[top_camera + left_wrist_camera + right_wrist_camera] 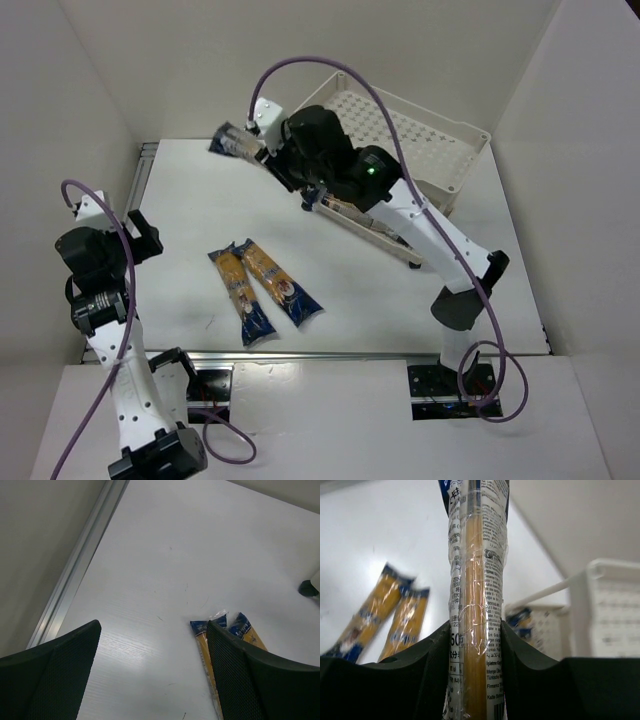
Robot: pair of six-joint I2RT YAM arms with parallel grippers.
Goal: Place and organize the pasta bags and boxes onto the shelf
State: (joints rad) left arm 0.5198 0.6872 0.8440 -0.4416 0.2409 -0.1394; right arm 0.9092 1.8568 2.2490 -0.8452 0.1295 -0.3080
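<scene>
Right end effector (476, 630) clamping spaghetti packet (475, 555) — ends cropped, shelf (478, 134) part-hidden

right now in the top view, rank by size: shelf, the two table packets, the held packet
1. shelf, largest.
2. left table packet and right table packet: alike, unranked.
3. held packet, smallest showing, though the right gripper hides much of it.

Blue-ended yellow spaghetti packets (265, 290), perforated cream-white shelf (400, 130), black pincer (476, 645)

Bright even light, soft shadows, mild glare on table (145, 665) at ten o'clock, packets (370, 611) at eight o'clock blurred.
</scene>
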